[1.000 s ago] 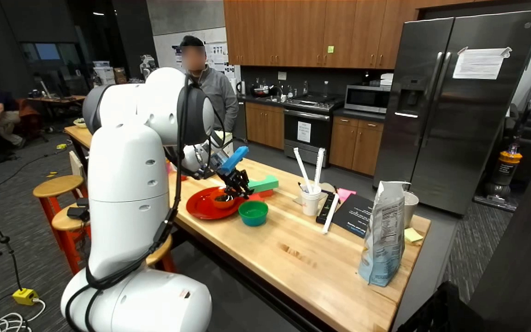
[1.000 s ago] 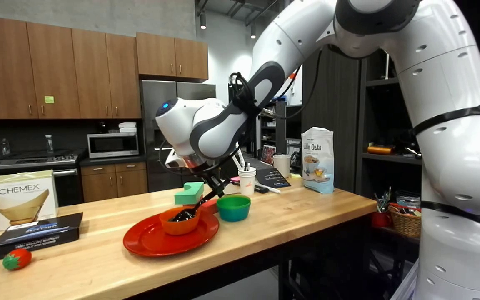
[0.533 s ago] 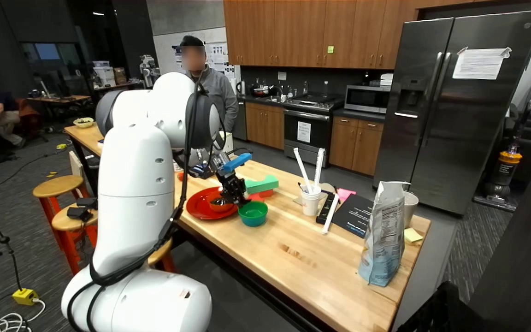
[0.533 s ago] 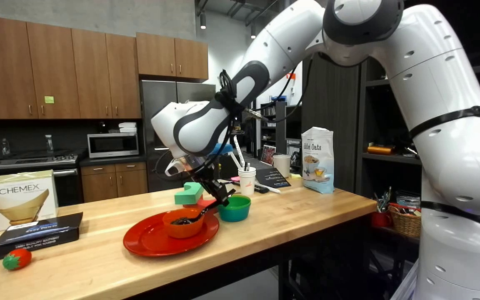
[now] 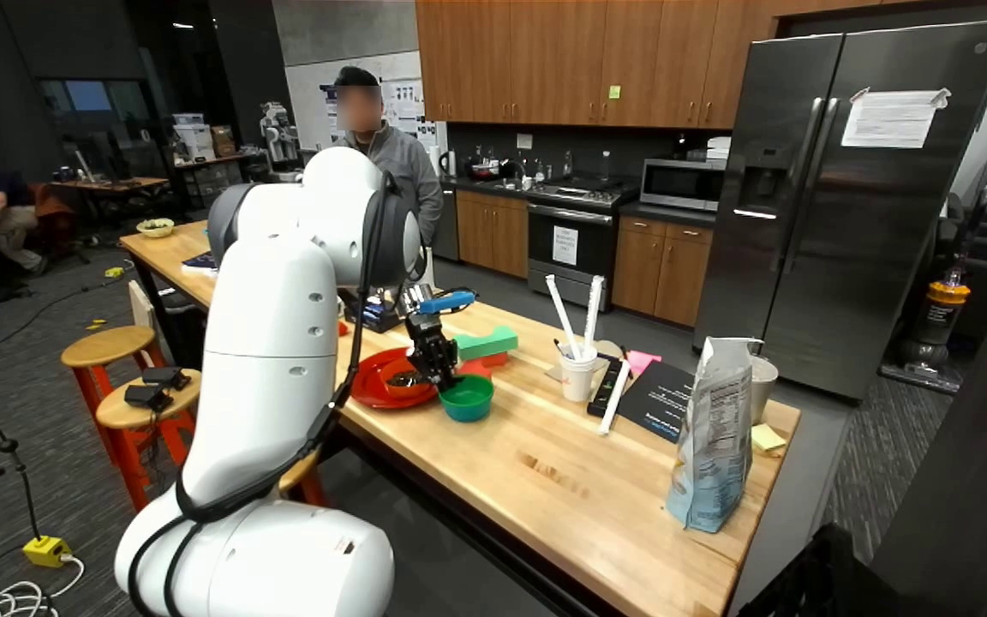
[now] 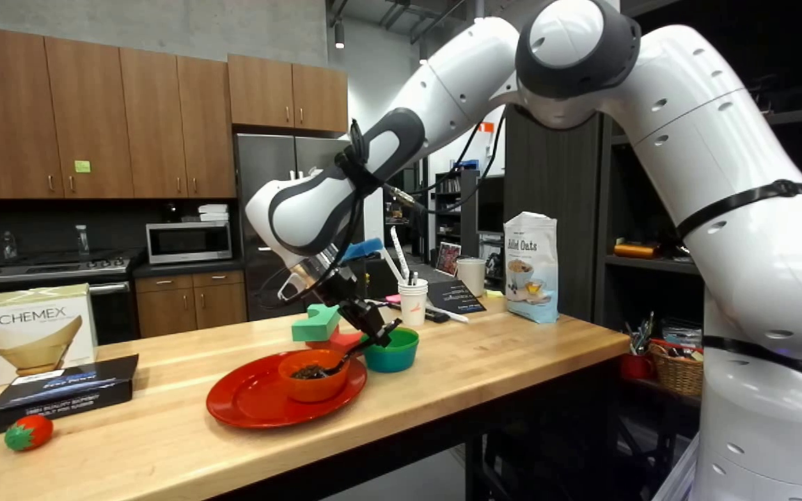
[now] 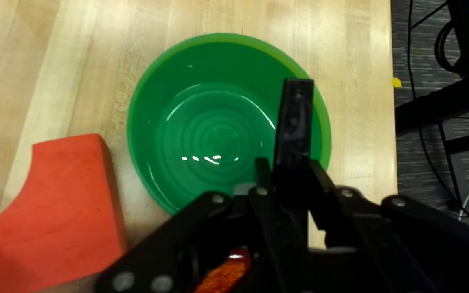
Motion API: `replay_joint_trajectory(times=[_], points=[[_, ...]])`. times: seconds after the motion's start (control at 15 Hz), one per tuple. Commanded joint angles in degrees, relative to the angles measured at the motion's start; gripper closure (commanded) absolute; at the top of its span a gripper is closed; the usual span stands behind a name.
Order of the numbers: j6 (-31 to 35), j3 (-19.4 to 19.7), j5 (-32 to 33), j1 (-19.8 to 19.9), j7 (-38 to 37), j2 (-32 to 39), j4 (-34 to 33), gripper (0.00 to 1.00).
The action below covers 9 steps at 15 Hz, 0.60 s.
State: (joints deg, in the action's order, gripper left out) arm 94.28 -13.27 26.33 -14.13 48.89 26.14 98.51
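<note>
In an exterior view, the gripper (image 5: 442,381) hangs low above the wooden table (image 5: 579,523), close beside a green bowl (image 5: 466,412) and an orange bowl (image 5: 406,392), which sits on a red plate (image 5: 363,384); what is gripped is hard to tell from this side. In an exterior view, a black spoon (image 6: 347,358) shows well: it leans, its lower end inside the orange bowl at some dark grains (image 6: 303,373), and the gripper has its jaws pinched narrow upon the upper handle. I judge the spoon to be light and stiff, perhaps of plastic, so it should not break easily; but the handle looks slim and smooth, and it could turn or slip under an uneven load. The upper handle is a reasonable place to hold, though a hold nearer to the middle would probably swing less. In the wrist view, the handle's end sticks out past the gripper, over the right side of the green bowl, with a red block (image 7: 65,215) near. Both bowls seem light and rather slippery; they are better taken by the rim, since a small push could make them slide.
</note>
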Motion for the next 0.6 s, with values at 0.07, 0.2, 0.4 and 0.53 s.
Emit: replay_joint_trajectory(times=[0.07,0.2,0.4,0.53], points=[[-0.96,0.56,-0.95,0.47,-0.19,1.57,-3.79,0.94],[-0.67,0.71,-0.81,0.62,-0.52,1.31,-4.15,0.94],[-0.66,0.89,-0.92,0.93,-0.82,0.45,-4.50,0.94],[-0.65,0.99,-1.10,1.13,-1.09,0.11,-4.74,0.94]])
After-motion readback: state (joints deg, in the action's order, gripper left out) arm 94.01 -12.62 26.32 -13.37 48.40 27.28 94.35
